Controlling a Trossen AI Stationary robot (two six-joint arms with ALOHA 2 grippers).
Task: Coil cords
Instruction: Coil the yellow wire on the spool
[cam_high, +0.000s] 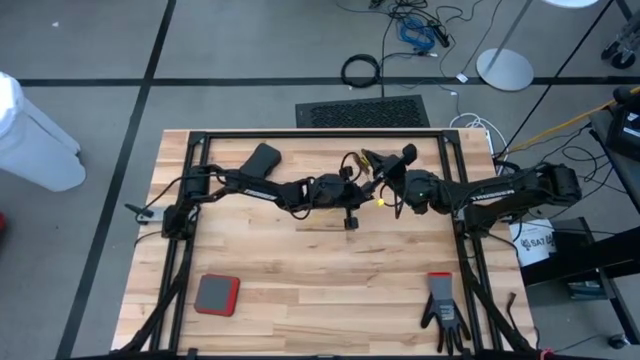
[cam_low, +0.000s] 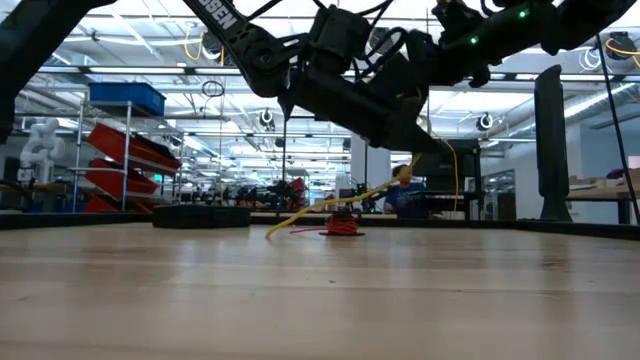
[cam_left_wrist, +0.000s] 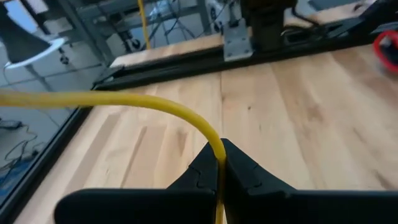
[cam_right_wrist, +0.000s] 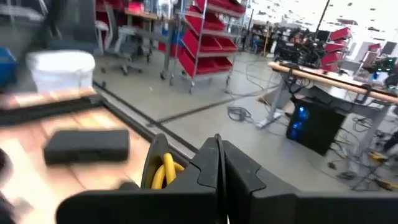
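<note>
Where the overhead blurs, left jaws pinch yellow cord (cam_left_wrist: 186, 115).

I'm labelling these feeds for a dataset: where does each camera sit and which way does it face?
High: overhead, straight down on the table; both arms show.
Low: table height, level into the room; arms overhead.
Left wrist: past the shut left gripper, pinching the yellow cord.
Right wrist: past the shut right gripper, toward shelving.
Shared: the yellow cord.
</note>
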